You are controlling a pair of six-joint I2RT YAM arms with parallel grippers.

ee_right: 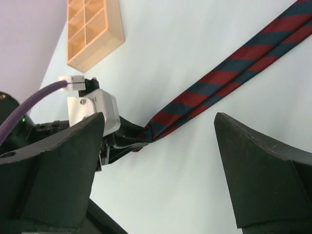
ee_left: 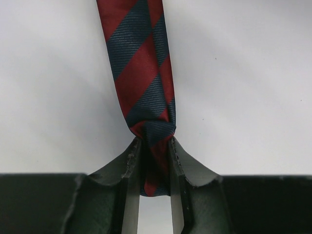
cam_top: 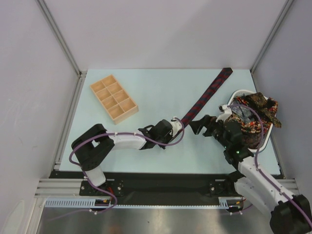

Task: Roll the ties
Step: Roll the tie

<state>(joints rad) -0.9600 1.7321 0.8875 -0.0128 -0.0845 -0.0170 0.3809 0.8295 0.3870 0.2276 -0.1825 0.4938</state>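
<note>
Left gripper (ee_left: 155, 168) clamped on bunched near end of navy-and-red striped fabric necktie (cam_top: 207, 92), which lies stretched diagonally across pale table (cam_top: 146, 87) toward far right corner. Right gripper (cam_top: 199, 125) just beside, jaws wide apart, empty. Other patterned ties (cam_top: 257, 113) heaped at right edge.

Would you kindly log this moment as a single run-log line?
left end effector: shut on end of striped tie | right end effector: open, holding nothing | striped tie: stretched straight, unrolled | other ties: heaped at right

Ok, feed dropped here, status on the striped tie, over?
Left gripper, jaws shut on striped tie, near end. Right gripper, jaws open, empty. Tie flat, unrolled; nothing across it.
</note>
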